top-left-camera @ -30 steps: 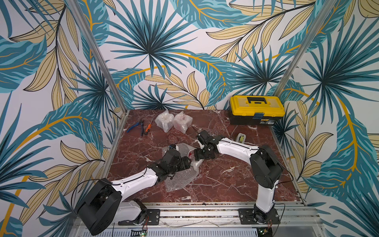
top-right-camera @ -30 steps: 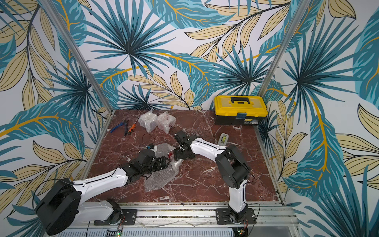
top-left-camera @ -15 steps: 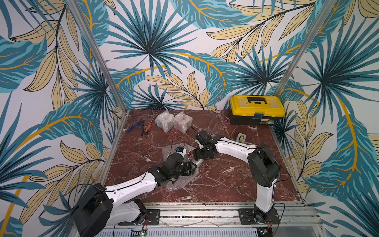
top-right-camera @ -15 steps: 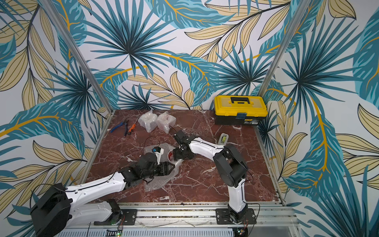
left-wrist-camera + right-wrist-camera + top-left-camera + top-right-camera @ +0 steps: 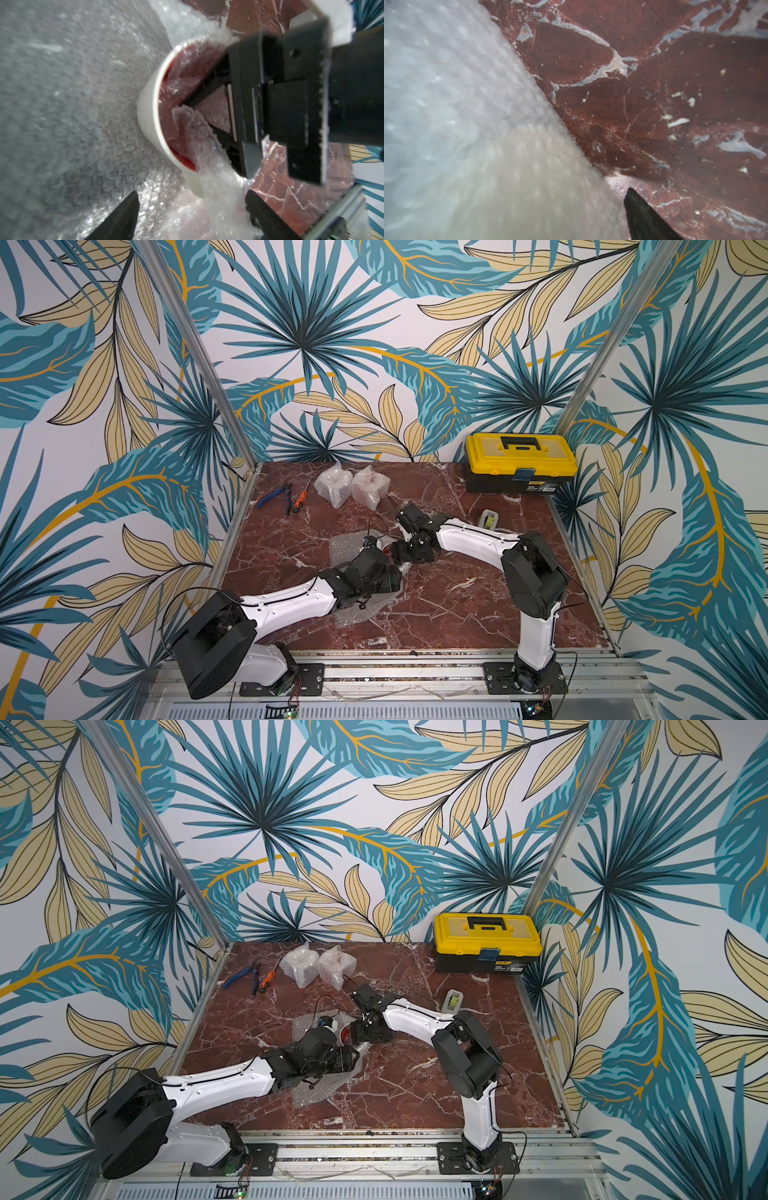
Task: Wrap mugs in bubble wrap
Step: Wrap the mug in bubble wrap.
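A white mug (image 5: 148,116) with a red inside lies on its side on a sheet of bubble wrap (image 5: 62,104) at mid table. In both top views only its red mouth (image 5: 344,1036) shows between the two wrists. A flap of the wrap (image 5: 199,135) is tucked into the mouth. My right gripper (image 5: 400,555) is open, and its fingers (image 5: 204,88) reach into the mouth. One finger (image 5: 643,218) shows beside the wrapped wall. My left gripper (image 5: 192,207) is open just off the rim, with loose wrap between its fingers.
Two bubble-wrapped bundles (image 5: 334,487) (image 5: 370,485) stand at the back. Blue pliers (image 5: 272,497) and an orange screwdriver (image 5: 300,499) lie to their left. A yellow toolbox (image 5: 521,462) fills the back right corner, with a small grey tape dispenser (image 5: 488,518) in front of it.
My left arm has shifted slightly right and toward the front, its gripper still beside the mug's mouth. The wrap it had lifted now lies flatter. The right arm has barely moved.
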### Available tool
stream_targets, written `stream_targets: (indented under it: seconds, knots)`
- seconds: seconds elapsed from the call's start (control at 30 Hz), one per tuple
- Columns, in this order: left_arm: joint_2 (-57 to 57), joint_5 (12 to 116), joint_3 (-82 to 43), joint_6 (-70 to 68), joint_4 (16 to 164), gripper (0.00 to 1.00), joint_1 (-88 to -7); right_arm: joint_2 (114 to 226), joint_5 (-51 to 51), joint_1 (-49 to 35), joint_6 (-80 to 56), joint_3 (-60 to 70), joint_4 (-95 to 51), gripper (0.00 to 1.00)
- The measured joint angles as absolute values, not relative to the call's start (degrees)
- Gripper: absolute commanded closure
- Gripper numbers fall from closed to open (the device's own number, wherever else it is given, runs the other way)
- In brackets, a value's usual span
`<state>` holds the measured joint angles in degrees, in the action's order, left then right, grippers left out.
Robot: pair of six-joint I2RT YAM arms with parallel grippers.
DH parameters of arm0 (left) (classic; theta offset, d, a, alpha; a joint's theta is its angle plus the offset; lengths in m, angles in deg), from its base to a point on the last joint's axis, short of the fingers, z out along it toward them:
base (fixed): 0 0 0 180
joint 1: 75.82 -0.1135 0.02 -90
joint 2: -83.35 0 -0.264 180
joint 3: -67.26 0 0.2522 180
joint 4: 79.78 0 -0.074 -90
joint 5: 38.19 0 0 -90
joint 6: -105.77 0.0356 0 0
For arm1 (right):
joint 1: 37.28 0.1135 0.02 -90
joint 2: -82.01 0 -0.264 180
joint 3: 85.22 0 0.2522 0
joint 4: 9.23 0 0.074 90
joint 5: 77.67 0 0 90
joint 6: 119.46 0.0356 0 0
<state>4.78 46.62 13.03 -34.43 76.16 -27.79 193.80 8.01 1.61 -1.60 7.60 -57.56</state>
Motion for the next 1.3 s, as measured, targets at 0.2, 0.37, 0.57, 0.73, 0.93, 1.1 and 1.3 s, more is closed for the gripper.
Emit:
stream_targets:
  seconds: [0.2,0.37,0.57,0.73,0.93,1.1,1.3]
  knots:
    - [5.46,40.37,9.47,-35.87,67.79,0.44,-27.24,194.1,7.99,1.64,-1.63,7.87,-57.54,0.22]
    - [7.53,35.47,9.36,-37.58,61.6,0.51,-28.64,194.36,8.01,1.66,-1.67,8.02,-57.78,0.22]
    - [9.5,35.08,11.39,-38.28,60.03,0.57,-32.6,194.54,8.01,1.66,-2.06,8.39,-58.28,0.22]
    - [12.36,36.67,14.19,-38.62,60.14,0.52,-35.27,194.54,7.99,1.66,-2.11,8.61,-58.85,0.22]
    - [22.07,36.39,18.74,-42.06,56.09,0.46,-35.83,194.65,7.77,1.66,-2.22,8.83,-58.96,0.22]
    - [29.02,35.6,22.15,-47.28,47.72,0.38,-38.87,194.65,7.75,1.66,-2.54,8.96,-59.13,0.22]
    - [28.76,36.96,25.27,-50.08,43.13,0.28,-42.22,194.65,7.55,1.66,-2.81,9.0,-59.13,0.22]
